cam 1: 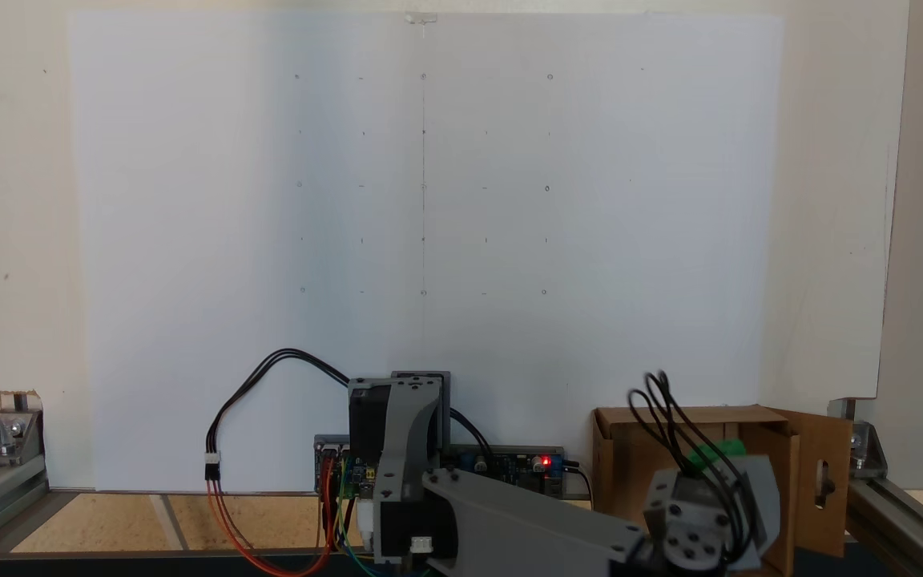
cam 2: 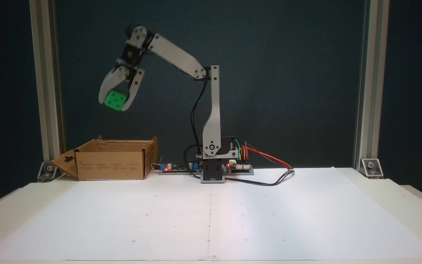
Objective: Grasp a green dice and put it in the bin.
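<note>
The jaws are clamping the green dice [cam 2: 115, 100] between their tips, parted just enough to fit it, and the gripper [cam 2: 117, 102] is hanging high in the air, pointing downward. Well below it, the bin [cam 2: 114, 165] is sitting open on the worktop [cam 2: 306, 220], one flap with a slot cutout folding outward. In a fixed view from above, the dice [cam 1: 719, 451] is showing as a green patch over the bin's [cam 1: 622, 473] opening, partly hidden by black cables [cam 1: 670, 425].
</note>
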Robot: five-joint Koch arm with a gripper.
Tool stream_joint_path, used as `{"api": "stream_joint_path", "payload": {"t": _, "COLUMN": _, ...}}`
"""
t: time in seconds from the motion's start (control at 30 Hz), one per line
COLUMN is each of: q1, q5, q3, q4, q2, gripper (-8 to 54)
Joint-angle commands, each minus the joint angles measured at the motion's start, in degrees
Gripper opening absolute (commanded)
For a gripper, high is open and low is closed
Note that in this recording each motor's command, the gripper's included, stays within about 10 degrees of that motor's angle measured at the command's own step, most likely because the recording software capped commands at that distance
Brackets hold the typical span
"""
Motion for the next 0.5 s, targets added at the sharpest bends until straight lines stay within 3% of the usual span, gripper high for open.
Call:
{"api": "stream_joint_path", "payload": {"t": 0.0, "q1": 4.13, "q5": -4.22, "q3": -3.34, "q4": -0.97, "q2": -2.11, "gripper": 11.5}}
{"api": "stream_joint_path", "payload": {"t": 0.47, "q1": 14.85, "q5": -4.75, "q3": -2.64, "q4": -8.96, "q2": -26.46, "gripper": 11.5}}
